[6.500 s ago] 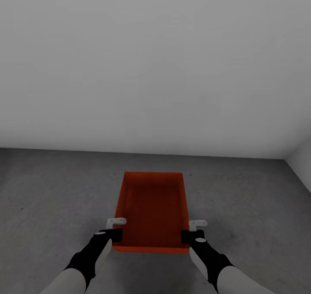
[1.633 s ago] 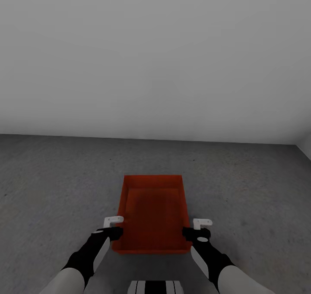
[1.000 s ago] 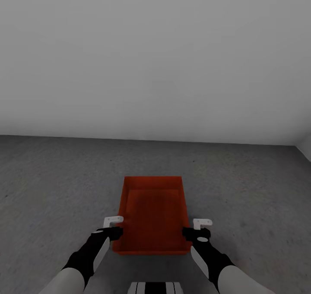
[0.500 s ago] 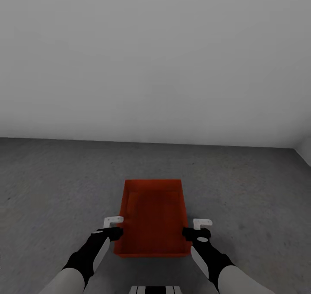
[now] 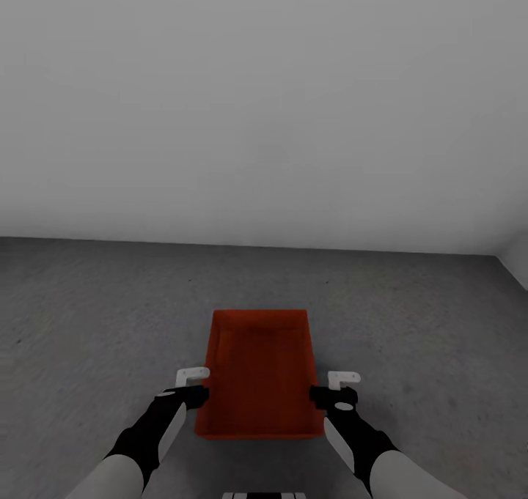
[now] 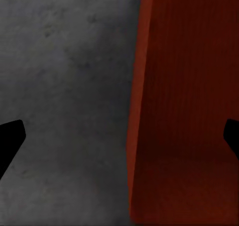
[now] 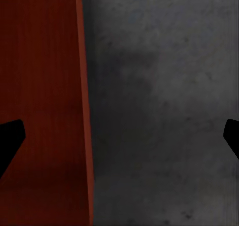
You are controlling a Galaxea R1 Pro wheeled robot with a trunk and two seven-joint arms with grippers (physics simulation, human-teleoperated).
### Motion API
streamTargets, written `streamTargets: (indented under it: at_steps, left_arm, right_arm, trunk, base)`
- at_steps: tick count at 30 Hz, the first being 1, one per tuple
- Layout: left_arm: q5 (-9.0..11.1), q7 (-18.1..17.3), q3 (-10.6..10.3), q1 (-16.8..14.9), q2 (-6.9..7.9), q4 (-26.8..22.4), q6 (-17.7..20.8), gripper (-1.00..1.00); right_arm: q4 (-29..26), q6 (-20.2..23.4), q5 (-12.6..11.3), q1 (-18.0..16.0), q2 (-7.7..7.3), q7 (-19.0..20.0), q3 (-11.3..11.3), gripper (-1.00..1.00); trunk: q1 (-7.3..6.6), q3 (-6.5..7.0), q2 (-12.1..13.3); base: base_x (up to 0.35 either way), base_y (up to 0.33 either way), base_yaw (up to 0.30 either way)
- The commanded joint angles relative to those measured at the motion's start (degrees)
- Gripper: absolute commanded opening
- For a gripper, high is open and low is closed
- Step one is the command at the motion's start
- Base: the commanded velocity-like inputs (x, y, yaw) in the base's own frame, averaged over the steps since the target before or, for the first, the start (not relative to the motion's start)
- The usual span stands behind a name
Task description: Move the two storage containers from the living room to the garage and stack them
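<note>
One orange-red storage container (image 5: pixel 260 371) lies open side up below and between my two hands, over the dark grey garage floor (image 5: pixel 88 308). My left gripper (image 5: pixel 194 384) is open and straddles the container's left wall, with its fingers well clear of it. On the other side my right gripper (image 5: pixel 331 387) is open astride the right wall. The left wrist view shows the container (image 6: pixel 184 106) with the left gripper (image 6: pixel 122 136) spread wide above its wall. In the right wrist view the container (image 7: pixel 40 96) sits under the wide-open right gripper (image 7: pixel 121 136). I cannot tell whether it rests on the floor.
A plain grey-white wall (image 5: pixel 264 103) stands ahead, and a second wall meets it at the far right corner (image 5: pixel 515 261). Bare concrete stretches to both sides of the container. The top of my base (image 5: pixel 264 495) peeks in at the near edge.
The container has sunk away from my hands and looks smaller. Both grippers have let go of its walls and keep their place. The view has tilted slightly.
</note>
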Motion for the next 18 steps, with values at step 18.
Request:
streamTargets:
  at_steps: [18]
  left_arm:
    - [0.5, 0.3, 0.0, 0.0, -0.02, -0.1, 0.3, 1.00]
  right_arm:
    - [-0.1, 0.2, -0.4, 0.0, 0.04, -0.6, 0.6, 1.00]
  trunk:
    - [-3.97, 3.20, 7.2]
  base:
    - [0.000, 0.000, 0.000]
